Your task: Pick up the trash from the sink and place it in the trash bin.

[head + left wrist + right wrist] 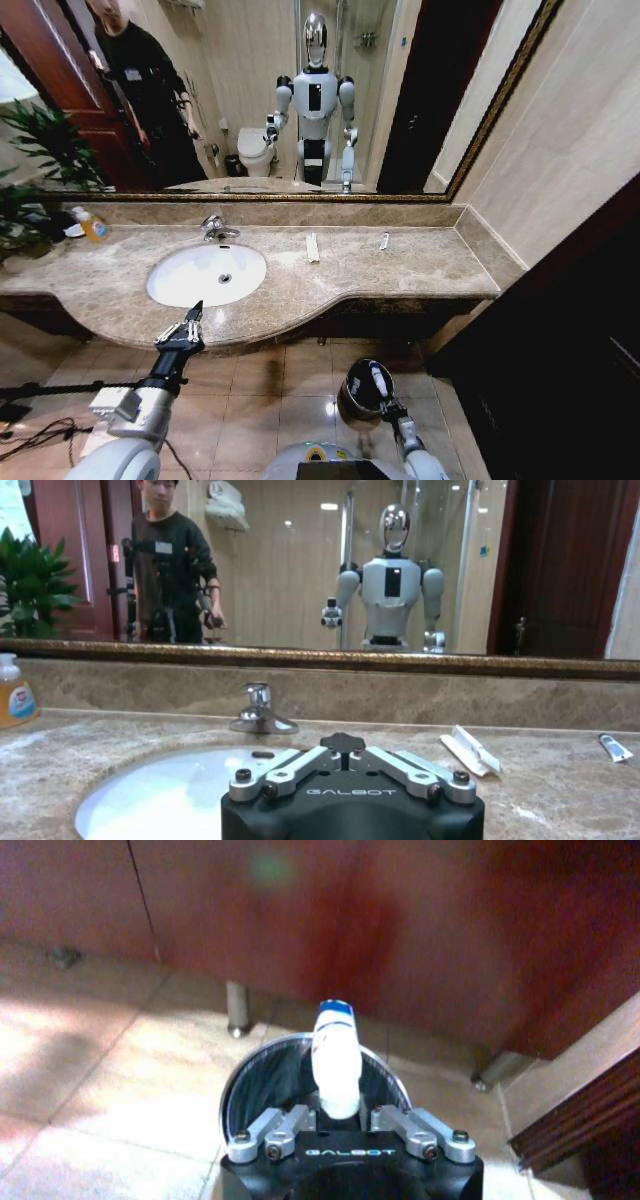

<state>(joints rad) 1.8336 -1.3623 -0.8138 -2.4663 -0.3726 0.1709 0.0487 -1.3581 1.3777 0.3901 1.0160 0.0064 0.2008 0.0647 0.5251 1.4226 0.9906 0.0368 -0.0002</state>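
Showing a small white tube [337, 1057] with a blue cap, pinched at its lower end by the right gripper [342, 1111], whose fingers are pressed against it from both sides. The tube is held upright over the open mouth of the trash bin [262, 1080], a dark round bin standing on the tiled floor below the countertop [400, 265]. In the head view the right arm is seen lowered at the robot's right side, its gripper [384, 398] pointed down at the bin [355, 395].

Two further pieces are seen on the countertop to the right of the sink [185, 290]: a flat white packet [312, 248] and, farther right, a small white tube with a blue end [384, 241].

The left arm is extended forward at the counter's front edge, its gripper [182, 328] closed near the basin rim. A yellow-orange bottle [92, 227] stands at the counter's far left.
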